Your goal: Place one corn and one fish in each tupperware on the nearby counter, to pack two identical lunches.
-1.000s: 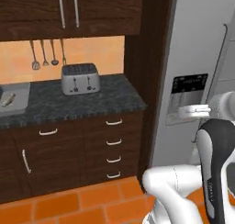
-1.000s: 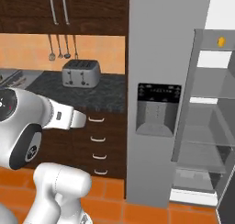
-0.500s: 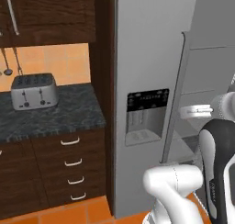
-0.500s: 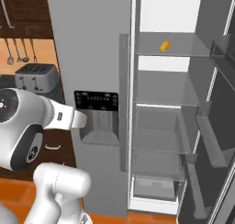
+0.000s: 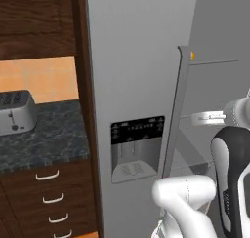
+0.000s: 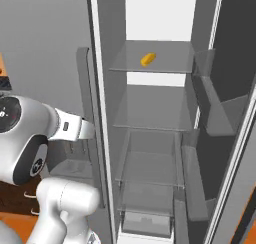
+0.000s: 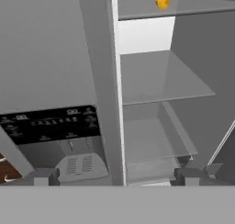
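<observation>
toaster [image 5: 14, 112]: far left, on the counter [image 5: 46, 139]
dispenser [image 5: 136, 147]: on closed fridge door, left of my open compartment
my gripper [image 7: 117, 176]: jaws spread wide, nothing between them
corn [image 6: 148, 59]: one cob on the fridge's top shelf [image 6: 165, 63], right of centre

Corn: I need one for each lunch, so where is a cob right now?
One corn lies on the top glass shelf inside the open fridge compartment, left of the shelf's middle in the right base view.
</observation>
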Controlling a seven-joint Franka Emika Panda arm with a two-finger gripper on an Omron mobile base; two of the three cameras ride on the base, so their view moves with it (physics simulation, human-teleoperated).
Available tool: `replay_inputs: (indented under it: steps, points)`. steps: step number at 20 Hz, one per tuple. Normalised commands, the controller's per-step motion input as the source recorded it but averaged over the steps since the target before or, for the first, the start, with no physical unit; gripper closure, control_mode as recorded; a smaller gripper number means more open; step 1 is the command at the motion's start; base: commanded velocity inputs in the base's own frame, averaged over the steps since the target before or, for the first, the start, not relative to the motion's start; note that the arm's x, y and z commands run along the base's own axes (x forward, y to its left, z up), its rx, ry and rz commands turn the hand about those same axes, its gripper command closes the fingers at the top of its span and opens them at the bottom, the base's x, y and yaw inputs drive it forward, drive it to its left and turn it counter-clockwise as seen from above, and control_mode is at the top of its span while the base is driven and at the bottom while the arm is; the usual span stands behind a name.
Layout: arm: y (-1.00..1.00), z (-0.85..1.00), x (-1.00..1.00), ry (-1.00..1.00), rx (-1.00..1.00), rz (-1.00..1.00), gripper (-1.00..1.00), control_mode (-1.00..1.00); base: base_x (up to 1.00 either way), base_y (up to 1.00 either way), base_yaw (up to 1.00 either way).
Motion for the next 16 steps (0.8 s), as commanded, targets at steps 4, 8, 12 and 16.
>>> replay_inputs:
  steps: [4, 8, 12, 16]
  points:
    - [0.00, 0.00, 0.00, 0.00, 0.00, 0.00, -1.00, 1.00, 0.39, -0.65, 0.00]
    - [0.00, 0.00, 0.00, 0.00, 0.00, 0.00, -1.00, 1.00, 0.25, -0.30, 0.00]
    - [0.00, 0.00, 0.00, 0.00, 0.00, 0.00, -1.00, 1.00, 0.67, -0.11, 0.00]
    - [-0.04, 0.00, 0.08, 0.03, 0.00, 0.01, -1.00, -1.00, 0.22, 0.00, 0.00]
